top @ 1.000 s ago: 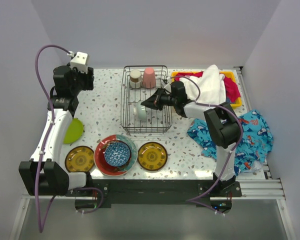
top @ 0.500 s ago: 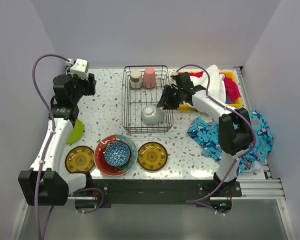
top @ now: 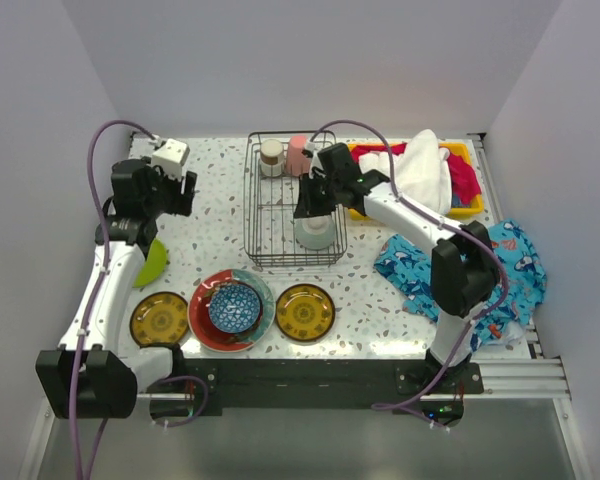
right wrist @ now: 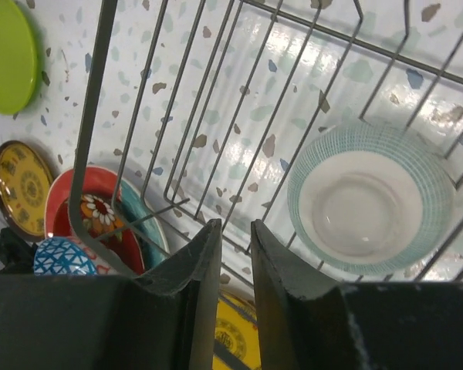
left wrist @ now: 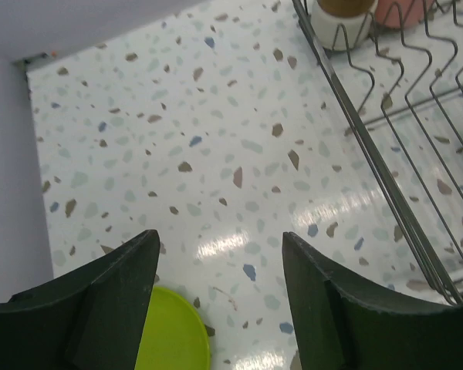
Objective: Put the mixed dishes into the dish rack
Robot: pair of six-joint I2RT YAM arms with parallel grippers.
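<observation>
1. Hovering over the rack (top: 292, 200), the right gripper (right wrist: 233, 231) has its fingers nearly together with a narrow gap between them, and it grips nothing.
2. Pale bowl (right wrist: 370, 200) sits upside down inside the rack, at its near right corner, below that gripper and not touching it.
3. Pink cup (top: 297, 155) and beige cup (top: 271, 156) stand side by side at the rack's far end.
4. Left gripper (left wrist: 220, 247) hangs over the table (left wrist: 216, 154) to the left of the rack, its fingers well apart and empty.
5. Lime plate (left wrist: 174, 331) lies on the table left of the rack, partly under the left gripper.
6. Red plate (top: 202, 322) lies outside the rack, off its near side, with a blue bowl (top: 234, 306) on it.
7. Amber plates (top: 159, 318) (top: 304, 311) lie either side of the red plate.
8. Yellow bin (top: 467, 210), heaped with cloths, stands right of the rack.
</observation>
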